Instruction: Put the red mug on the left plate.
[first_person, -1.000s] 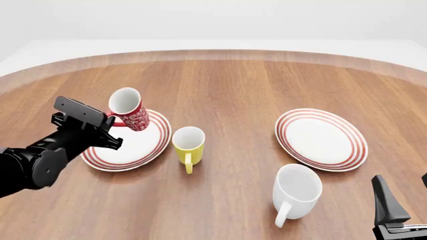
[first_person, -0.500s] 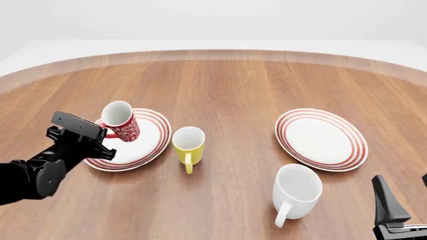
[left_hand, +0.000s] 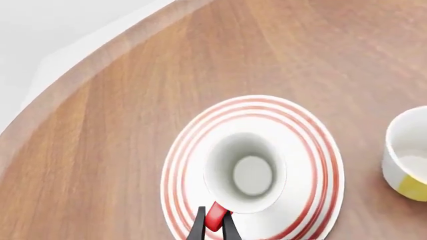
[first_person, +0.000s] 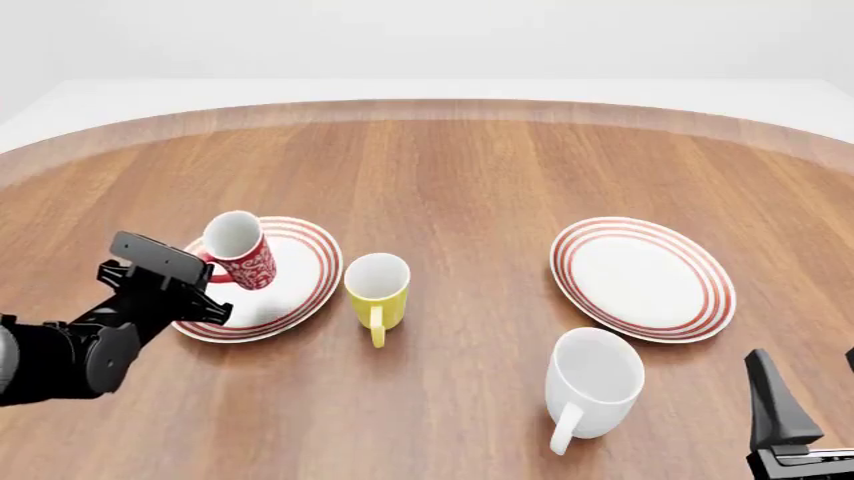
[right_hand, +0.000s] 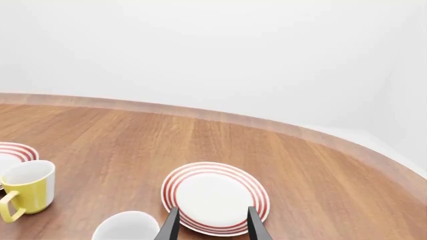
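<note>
The red mug (first_person: 243, 250), patterned in white, leans a little over the left half of the left plate (first_person: 302, 276), with its base low at the plate's surface. I cannot tell whether it touches. My left gripper (first_person: 207, 276) is shut on the mug's red handle (left_hand: 215, 218). In the left wrist view I look straight down into the mug's white inside (left_hand: 247, 173), ringed by the red-striped left plate (left_hand: 313, 150). My right gripper (right_hand: 212, 226) stays open and holds nothing, low at the table's near right edge (first_person: 809, 405).
A yellow mug (first_person: 376, 286) stands just right of the left plate. A bigger white mug (first_person: 594, 380) sits near the front right. A second red-ringed plate (first_person: 643, 278) lies to the right behind the white mug.
My left gripper has come down and slightly leftward with the red mug, bringing it from well above the plate to just at its surface. The right arm has not moved.
</note>
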